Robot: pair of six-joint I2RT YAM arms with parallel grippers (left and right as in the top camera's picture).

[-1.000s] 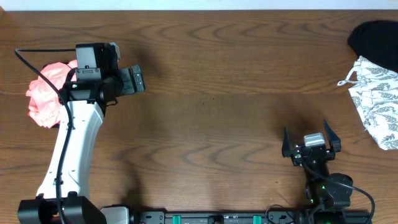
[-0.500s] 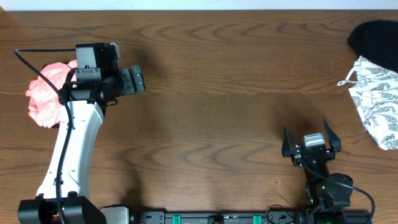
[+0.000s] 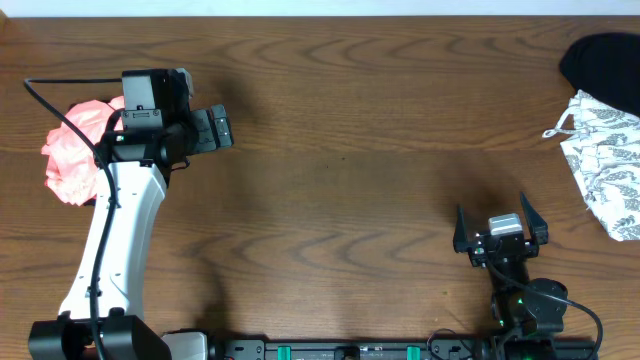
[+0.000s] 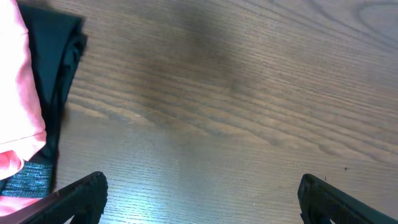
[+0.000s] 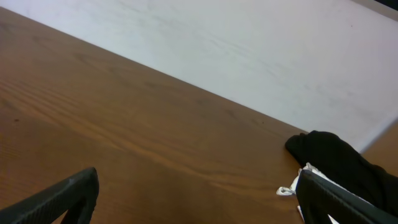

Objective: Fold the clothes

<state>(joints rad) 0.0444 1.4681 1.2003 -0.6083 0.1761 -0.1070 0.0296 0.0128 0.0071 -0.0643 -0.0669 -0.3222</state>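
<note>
A crumpled salmon-pink garment lies at the table's left edge, partly under my left arm. In the left wrist view the pink cloth lies over a black garment with a grey band. My left gripper is open and empty above bare wood just right of the pink garment; its fingertips are wide apart. A white garment with grey print and a black one lie at the far right. My right gripper is open and empty near the front edge; its view shows the black garment.
The wooden table spans the overhead view. A pale wall or floor lies beyond the table's far edge. A black cable loops by the left arm.
</note>
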